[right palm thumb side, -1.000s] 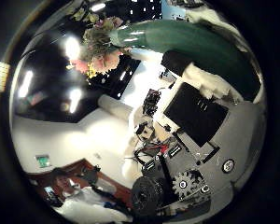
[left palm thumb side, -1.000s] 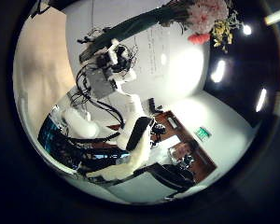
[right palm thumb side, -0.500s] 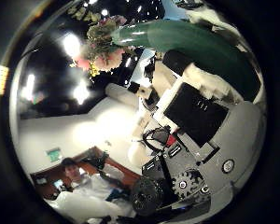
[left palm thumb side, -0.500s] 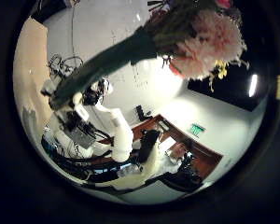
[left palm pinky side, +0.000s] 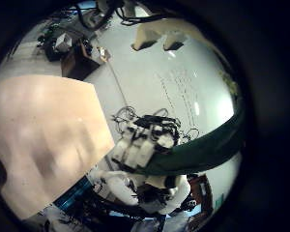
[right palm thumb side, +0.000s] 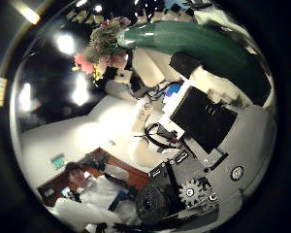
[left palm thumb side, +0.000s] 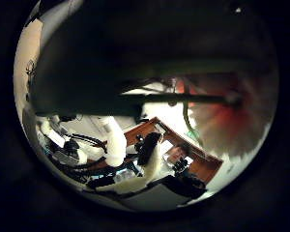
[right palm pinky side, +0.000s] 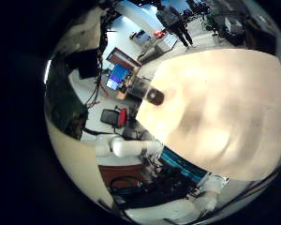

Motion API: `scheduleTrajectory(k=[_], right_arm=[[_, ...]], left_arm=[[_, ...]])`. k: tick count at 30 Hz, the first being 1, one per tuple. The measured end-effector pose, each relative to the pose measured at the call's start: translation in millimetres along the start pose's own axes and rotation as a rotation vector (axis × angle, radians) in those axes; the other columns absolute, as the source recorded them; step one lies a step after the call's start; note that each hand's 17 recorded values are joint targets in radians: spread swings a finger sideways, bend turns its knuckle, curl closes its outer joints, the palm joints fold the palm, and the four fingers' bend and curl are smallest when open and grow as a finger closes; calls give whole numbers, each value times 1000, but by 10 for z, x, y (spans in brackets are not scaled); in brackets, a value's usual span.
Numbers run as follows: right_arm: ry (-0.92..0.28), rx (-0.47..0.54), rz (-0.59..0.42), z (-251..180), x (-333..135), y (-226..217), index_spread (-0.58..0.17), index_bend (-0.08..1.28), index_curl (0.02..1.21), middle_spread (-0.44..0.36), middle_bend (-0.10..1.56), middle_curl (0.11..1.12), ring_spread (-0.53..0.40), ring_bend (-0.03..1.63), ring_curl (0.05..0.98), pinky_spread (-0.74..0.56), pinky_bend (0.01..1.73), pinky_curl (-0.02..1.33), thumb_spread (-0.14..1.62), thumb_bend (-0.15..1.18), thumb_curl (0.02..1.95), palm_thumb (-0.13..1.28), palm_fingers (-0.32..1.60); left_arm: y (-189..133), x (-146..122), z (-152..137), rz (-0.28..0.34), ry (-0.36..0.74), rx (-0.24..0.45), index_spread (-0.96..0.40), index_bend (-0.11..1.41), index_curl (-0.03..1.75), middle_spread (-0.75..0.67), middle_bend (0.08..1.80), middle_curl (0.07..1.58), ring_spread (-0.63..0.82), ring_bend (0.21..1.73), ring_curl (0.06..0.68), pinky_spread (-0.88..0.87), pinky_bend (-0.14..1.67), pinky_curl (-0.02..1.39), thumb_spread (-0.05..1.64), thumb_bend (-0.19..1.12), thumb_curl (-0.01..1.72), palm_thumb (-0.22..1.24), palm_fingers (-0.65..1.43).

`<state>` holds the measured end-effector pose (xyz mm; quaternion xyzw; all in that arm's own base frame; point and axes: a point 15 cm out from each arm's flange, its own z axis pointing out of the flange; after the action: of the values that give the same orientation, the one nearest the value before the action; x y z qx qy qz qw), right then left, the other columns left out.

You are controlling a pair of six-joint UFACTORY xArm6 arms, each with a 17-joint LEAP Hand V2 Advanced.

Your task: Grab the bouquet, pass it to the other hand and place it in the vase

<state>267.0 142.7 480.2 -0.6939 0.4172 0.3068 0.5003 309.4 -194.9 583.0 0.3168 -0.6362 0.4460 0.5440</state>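
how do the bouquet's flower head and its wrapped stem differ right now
The wrapped stem is a long, smooth sleeve; the flower head is a ruffled, bunched cluster. The wrapped stem lies along the right hand, against its fingers, while the flower head sticks out free beyond that hand. Shared: both are parts of the one bouquet, held up off the table.

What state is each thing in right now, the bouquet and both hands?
Bouquet: held in the right hand, off the table, close against the left palm.
Right hand: shut on the bouquet's green stem wrap.
Left hand: fingers out of view, cannot tell.
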Motion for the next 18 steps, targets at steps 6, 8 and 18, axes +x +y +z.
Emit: scheduleTrajectory(k=[6, 8, 18], right_arm=[[-3, -26, 2, 67, -14, 34, -208, 1225, 814, -120, 1392, 717, -177, 1490, 639, -221, 1267, 795, 787, -3, 1321, 1220, 1161], [8, -31, 6, 65, 6, 49, -208, 1226, 813, -120, 1392, 716, -177, 1490, 639, -222, 1263, 800, 784, -5, 1319, 1221, 1161], [92, 21, 40, -3, 237, -33, -212, 1191, 797, -120, 1363, 702, -179, 1455, 625, -252, 1216, 786, 787, -72, 1186, 1086, 1140]], left_arm=[[-67, 36, 73, -39, 61, -20, 100, 159, 236, 112, 534, 450, 233, 757, 239, 341, 661, 191, 966, -8, 348, 367, 391], [-73, 30, 70, -43, 69, -18, 55, 138, 226, -18, 606, 482, 30, 825, 252, 128, 824, 223, 976, -3, 356, 421, 607], [-185, 111, -117, -29, 95, 68, -351, 580, 359, -390, 1026, 736, -404, 1335, 483, -407, 1349, 457, 1006, 99, 478, 844, 1273]])
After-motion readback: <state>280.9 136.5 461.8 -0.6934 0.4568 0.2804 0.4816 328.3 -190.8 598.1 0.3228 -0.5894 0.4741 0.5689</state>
